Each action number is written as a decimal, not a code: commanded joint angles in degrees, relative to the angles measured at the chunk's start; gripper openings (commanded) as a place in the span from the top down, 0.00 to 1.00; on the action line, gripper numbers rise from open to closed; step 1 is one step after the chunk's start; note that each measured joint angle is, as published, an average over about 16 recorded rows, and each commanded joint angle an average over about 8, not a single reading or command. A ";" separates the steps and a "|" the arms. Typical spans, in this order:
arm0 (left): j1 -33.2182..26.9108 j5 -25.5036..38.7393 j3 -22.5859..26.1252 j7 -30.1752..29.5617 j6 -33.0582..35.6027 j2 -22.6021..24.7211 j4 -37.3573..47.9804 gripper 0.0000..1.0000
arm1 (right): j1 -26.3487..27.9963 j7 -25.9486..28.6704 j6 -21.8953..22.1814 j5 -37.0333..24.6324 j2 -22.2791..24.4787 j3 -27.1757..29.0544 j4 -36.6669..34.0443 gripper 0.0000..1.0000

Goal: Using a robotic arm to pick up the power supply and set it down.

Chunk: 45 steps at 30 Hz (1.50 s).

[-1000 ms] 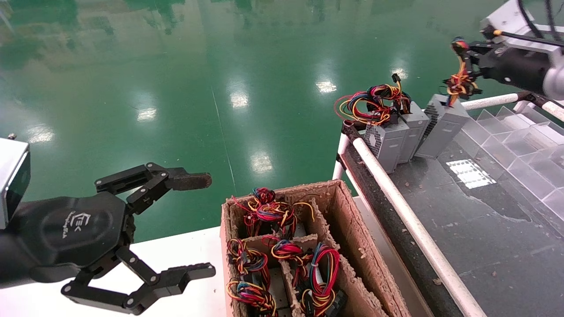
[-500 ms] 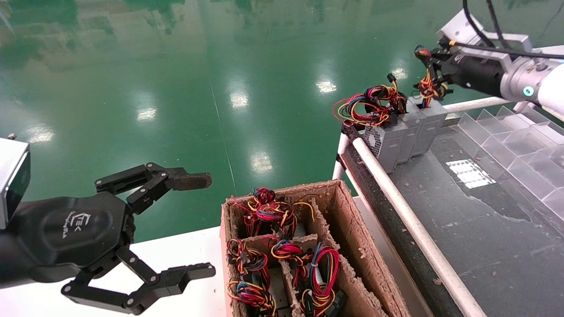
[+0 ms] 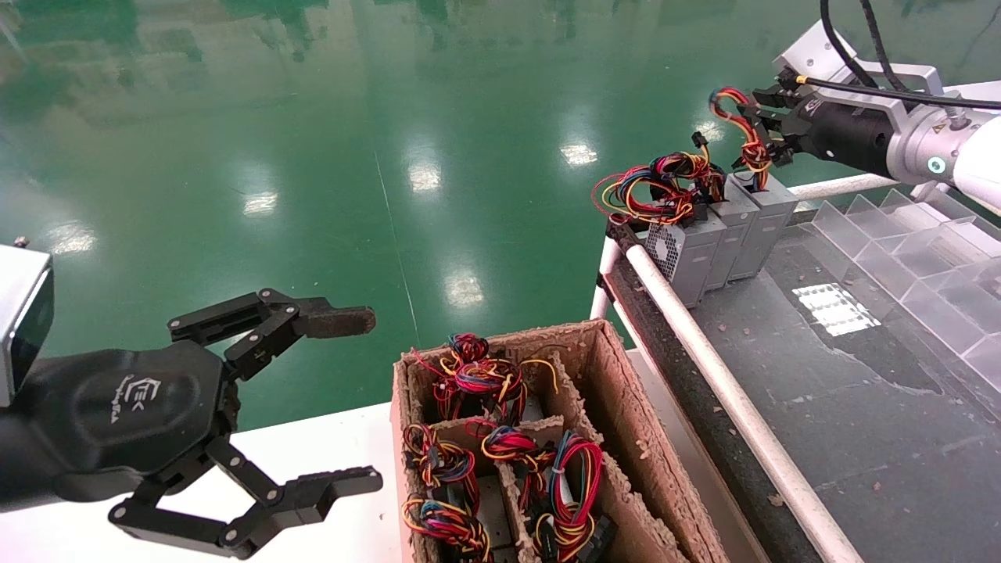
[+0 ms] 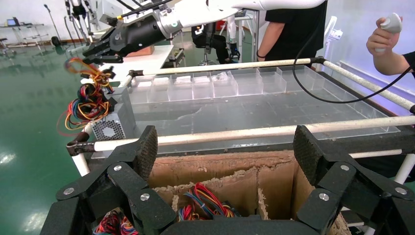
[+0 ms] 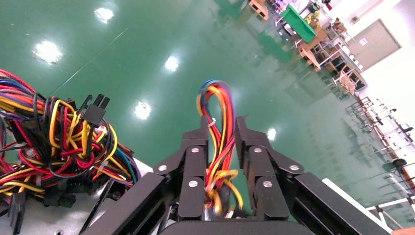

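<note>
The power supply (image 3: 765,223), a small grey metal box, stands upright at the far corner of the dark table (image 3: 844,391), the last in a row of three alike. Its red, yellow and orange wires (image 3: 741,129) loop up between the fingers of my right gripper (image 3: 757,117), the robotic arm's hand, which hovers just above the box. In the right wrist view the wires (image 5: 218,105) run through the right gripper (image 5: 222,125), whose fingers stand slightly apart, with a gap on one side. My left gripper (image 3: 367,400) hangs wide open and empty left of the cardboard box.
Two more grey units (image 3: 688,250) with a tangle of wires (image 3: 665,188) stand next to the placed one. A divided cardboard box (image 3: 622,438) holds several wire bundles. A white rail (image 3: 704,360) edges the table; clear dividers (image 3: 899,234) line its right side. A person (image 4: 288,29) stands beyond.
The right gripper swung left and lowered the tilted power supply upright against the other two. Its wires now loop up looser above the fingers. The left arm has not moved.
</note>
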 commanded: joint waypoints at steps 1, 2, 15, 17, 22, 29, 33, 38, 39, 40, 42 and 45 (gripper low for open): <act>0.00 0.00 0.00 0.00 0.00 0.00 0.00 0.00 | -0.04 0.00 -0.08 -0.08 0.04 -0.06 -0.06 0.00; 0.00 0.00 0.00 0.00 0.00 0.00 0.00 0.00 | 0.01 0.11 -0.19 0.03 0.16 0.02 -0.07 0.00; 0.00 -0.01 -0.01 0.00 -0.02 0.00 0.01 0.00 | 0.68 5.41 -6.09 6.92 3.83 4.39 1.84 0.00; 0.01 -0.01 -0.01 0.00 -0.02 -0.01 0.01 0.00 | -0.35 6.59 -7.51 8.24 4.69 4.87 3.61 0.00; 0.01 -0.01 -0.01 0.00 -0.02 -0.01 0.02 0.00 | -4.27 9.21 -10.87 10.92 6.88 5.23 9.53 0.00; 0.00 -0.01 0.00 0.00 -0.02 -0.01 0.02 0.00 | -10.03 13.06 -15.81 14.87 10.09 5.75 18.24 0.00; 0.00 -0.01 0.00 0.01 -0.02 -0.01 0.02 0.00 | -13.28 15.24 -18.60 17.09 11.90 6.05 23.15 0.00; 0.00 -0.01 0.00 0.01 -0.02 -0.01 0.02 0.00 | -17.33 17.95 -22.07 19.86 14.16 6.42 29.28 0.00; 0.00 -0.01 0.00 0.01 -0.02 -0.01 0.02 0.00 | -18.12 18.48 -22.75 20.40 14.60 6.49 30.47 0.00; 0.00 -0.01 0.00 0.01 -0.02 -0.01 0.02 0.00 | -18.91 19.01 -23.43 20.94 15.04 6.56 31.67 0.00; 0.00 -0.01 0.00 0.01 -0.02 -0.01 0.02 0.00 | -20.52 20.08 -24.81 22.05 15.94 6.71 34.11 0.00; 0.00 -0.01 0.00 0.01 -0.02 -0.01 0.02 0.00 | -22.99 21.73 -26.92 23.73 17.31 6.93 37.83 0.00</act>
